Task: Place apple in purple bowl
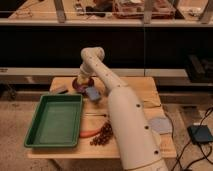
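Arm reaches from lower right up to centre-left of frame, gripper (83, 78) hanging right over the purple bowl (79, 86) at the back of the wooden table (145, 90). A small yellowish patch at the gripper looks like the apple (81, 80), at or just above the bowl's rim; whether it is gripped or already resting in the bowl is hidden by the wrist, so cannot tell the gripper's state. Step in hand, as a judgement: the placing itself, apple over or in the bowl. Next move calls for finishing the release, then lifting straight up without dragging the bowl. Grey-blue cup (93, 94) sits just beside the bowl, lower right of it, so retreat should avoid it. Green tray (35, 134) lower left, carrot (89, 133) and grape bunch (103, 135) at the front edge.
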You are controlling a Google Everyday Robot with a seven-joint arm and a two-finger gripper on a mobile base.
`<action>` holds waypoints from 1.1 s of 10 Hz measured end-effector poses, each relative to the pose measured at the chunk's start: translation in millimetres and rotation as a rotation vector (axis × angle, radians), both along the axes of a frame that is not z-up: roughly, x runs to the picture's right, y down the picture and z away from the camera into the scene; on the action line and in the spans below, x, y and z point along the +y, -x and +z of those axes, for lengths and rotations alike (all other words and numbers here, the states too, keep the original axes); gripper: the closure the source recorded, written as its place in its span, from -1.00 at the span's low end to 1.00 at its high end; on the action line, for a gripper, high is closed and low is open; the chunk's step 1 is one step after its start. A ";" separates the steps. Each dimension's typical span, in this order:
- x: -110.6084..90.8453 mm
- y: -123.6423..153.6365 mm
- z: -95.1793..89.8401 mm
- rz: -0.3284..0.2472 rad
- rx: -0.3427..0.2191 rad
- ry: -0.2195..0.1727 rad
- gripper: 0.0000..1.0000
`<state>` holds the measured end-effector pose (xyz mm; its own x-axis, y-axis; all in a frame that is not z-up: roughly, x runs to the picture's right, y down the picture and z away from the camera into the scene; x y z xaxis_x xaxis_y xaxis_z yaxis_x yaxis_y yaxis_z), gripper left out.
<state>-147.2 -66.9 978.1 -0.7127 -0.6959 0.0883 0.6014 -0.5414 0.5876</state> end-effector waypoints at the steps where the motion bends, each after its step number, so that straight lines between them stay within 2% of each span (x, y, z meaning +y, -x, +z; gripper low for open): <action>1: 1.4 -1.0 0.1 0.004 -0.002 0.011 -0.40; 3: 2.3 -3.2 -4.8 0.004 -0.014 0.024 -0.60; 6: 1.4 5.0 -16.4 -0.045 -0.025 0.048 -0.60; 11: 1.6 4.2 -16.6 -0.048 -0.024 0.051 -0.60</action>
<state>-151.4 -65.3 961.5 -0.7475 -0.6558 0.1054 0.5610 -0.5384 0.6288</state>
